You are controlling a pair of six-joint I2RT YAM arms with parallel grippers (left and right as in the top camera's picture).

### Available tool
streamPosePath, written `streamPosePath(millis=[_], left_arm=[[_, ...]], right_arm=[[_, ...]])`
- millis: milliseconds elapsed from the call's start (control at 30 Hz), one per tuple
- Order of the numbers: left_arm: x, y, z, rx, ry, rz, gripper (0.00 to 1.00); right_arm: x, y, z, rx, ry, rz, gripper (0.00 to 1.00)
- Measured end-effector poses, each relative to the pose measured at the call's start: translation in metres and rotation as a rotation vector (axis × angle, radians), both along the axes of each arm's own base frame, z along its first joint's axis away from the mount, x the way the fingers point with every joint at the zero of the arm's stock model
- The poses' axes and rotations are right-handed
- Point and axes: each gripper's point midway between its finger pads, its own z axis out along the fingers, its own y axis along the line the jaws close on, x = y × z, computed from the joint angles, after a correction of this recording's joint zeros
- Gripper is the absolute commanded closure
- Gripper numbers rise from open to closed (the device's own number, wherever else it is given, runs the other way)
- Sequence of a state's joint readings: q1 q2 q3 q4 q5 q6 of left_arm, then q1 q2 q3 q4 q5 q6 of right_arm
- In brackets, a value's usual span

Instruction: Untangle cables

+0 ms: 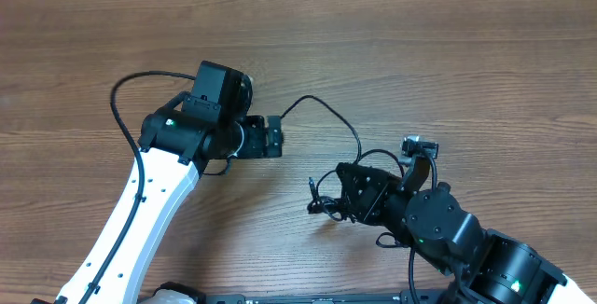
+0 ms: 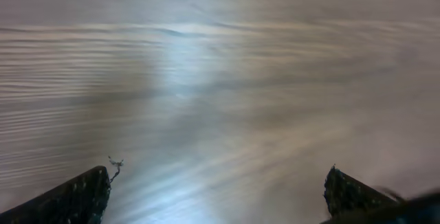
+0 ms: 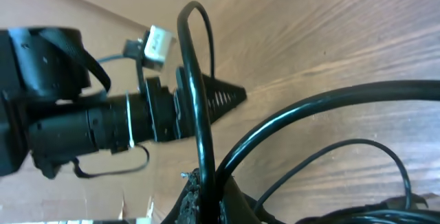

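From overhead, the left gripper [image 1: 278, 136] points steeply down at the wooden table [image 1: 448, 52] with its fingers spread wide. One end of the cables [image 1: 311, 98] reaches up to the outer side of those fingers; whether it touches them cannot be told. That thin black cord arcs away from the left gripper and drops into a tangle of loops. The right gripper [image 1: 334, 200] sits in the middle of this tangle (its tips are buried among the strands), with loops lying on both sides of the fingers and a small plug end just beyond them.

In the left wrist view, the left gripper [image 2: 216, 196] shows only its two dark fingertips [image 2: 75, 200] at the bottom corners, far apart. Nothing but bare table [image 2: 220, 80] lies between them, and no cord crosses the gap. A blurred dark streak beside the far fingertip may be a cord.

In the right wrist view, the right gripper [image 3: 206, 200] is closed, pinching the cables [image 3: 203, 135]. One strand rises straight out of the tips into a tall narrow loop. A thicker strand sweeps from the same spot out to one side, and a thinner loop lies beneath it. The left arm [image 3: 82, 131] stands beyond the tall loop, well apart from the closed fingers.
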State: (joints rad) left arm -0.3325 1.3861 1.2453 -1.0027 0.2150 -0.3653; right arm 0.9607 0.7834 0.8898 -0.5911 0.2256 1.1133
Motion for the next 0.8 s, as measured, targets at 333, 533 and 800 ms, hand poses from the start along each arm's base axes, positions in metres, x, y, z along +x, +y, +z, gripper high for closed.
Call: streamPosePath(millis=[333,533,800], left_arm=[[-0.037,-0.061,0.03,-0.318,-0.03,-0.45,0.0],[-0.043,-0.069,0.037,-0.367,-0.063,-0.537,0.02],[-0.044,-0.071,0.039,-0.365,-0.103,-0.6,0.05]], right_arm=[[0.02,-0.01,0.023,0.049,-0.092,-0.121,0.96],[0.032,-0.028,0.027,0.028,-0.134,-0.238,0.96],[0.042,-0.041,0.039,0.045,-0.184,-0.338,0.96]])
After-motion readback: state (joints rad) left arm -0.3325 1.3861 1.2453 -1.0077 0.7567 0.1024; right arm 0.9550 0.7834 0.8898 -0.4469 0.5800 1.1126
